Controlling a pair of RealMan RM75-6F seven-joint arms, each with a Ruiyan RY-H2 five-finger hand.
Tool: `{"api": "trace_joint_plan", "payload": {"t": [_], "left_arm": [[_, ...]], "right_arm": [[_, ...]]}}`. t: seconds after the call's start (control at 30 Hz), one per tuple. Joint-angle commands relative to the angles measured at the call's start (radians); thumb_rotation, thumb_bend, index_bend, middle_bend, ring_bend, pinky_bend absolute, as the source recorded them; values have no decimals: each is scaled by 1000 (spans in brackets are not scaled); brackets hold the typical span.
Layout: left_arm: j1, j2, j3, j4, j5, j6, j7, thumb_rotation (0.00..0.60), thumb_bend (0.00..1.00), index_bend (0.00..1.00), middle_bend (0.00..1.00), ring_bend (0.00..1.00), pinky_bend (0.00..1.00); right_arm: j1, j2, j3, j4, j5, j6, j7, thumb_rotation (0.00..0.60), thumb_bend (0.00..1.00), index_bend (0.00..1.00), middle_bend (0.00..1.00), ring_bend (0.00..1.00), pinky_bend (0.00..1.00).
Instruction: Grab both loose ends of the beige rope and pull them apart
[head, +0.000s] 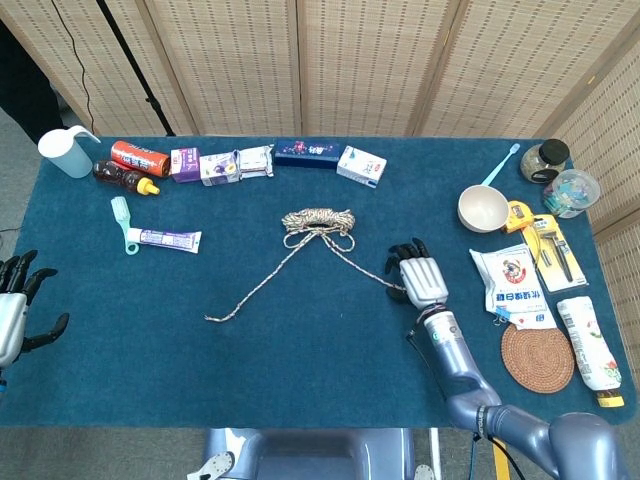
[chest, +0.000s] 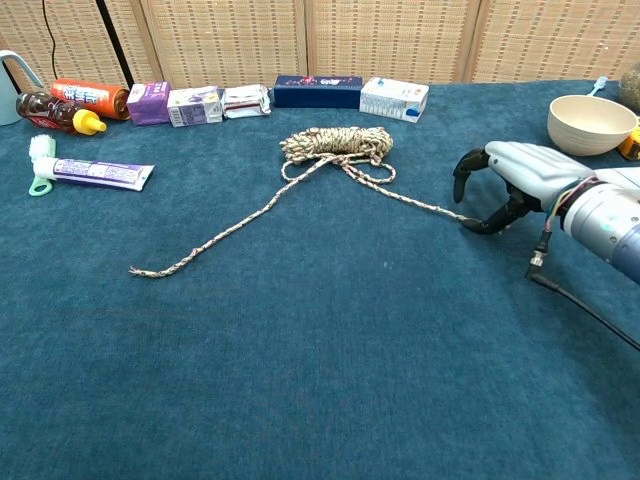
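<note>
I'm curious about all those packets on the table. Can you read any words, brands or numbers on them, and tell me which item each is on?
Nothing can be read for sure.
White pouch: red round logo and dark characters, too small.
Toothpaste tube: purple print, blurred.
Navy box: small pictures, text illegible.
Purple box and the white box: print blurred.
Orange can: lettering unreadable.

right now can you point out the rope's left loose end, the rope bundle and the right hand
left loose end (chest: 133, 271), chest view, frayed tip on the cloth
rope bundle (head: 317, 218), head view, middle of the coil
right hand (chest: 512, 172), chest view, back of the hand
</note>
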Motion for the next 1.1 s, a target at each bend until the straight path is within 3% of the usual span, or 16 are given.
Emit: {"api": "trace_joint_plan", "payload": {"t": [0.03, 1.1], "left_arm": [[-1, 0, 1, 1, 2, -1, -2, 476, 300, 232, 62, 26, 0], [11, 24, 13, -9, 31, 7, -32, 475, 300, 232, 62, 26, 0]], "right_arm": [[-1, -3, -1, 1, 1, 0, -2, 600, 340, 462, 232, 173, 40], [5, -28, 4, 51, 5, -17, 14, 600, 421, 505, 253, 199, 46]]}}
